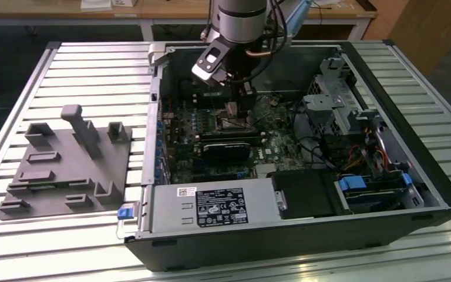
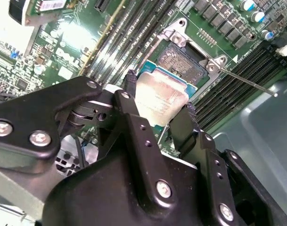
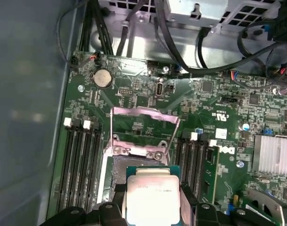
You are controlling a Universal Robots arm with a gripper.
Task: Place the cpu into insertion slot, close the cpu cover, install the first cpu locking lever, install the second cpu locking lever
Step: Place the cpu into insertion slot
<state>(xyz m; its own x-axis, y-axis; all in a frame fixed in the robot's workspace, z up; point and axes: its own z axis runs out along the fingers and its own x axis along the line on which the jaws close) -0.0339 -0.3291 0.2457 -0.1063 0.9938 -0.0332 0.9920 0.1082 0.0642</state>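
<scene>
Glare whitens the circuit board (image 2: 70,37); the case wall (image 2: 266,136) lies dim.

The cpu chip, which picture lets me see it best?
The second wrist view. There the cpu shows its pale face, pinched at two edges by the gripper, near the insertion slot. The first wrist view shows it face-on but at the picture's edge. In the exterior view it is too small to tell.

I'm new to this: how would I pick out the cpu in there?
Look inside the open computer case, at the green circuit board. Near its square insertion slot, the black gripper holds the cpu, a small flat square chip. Its pale silvery metal face sets it apart from the dark parts around it.
</scene>
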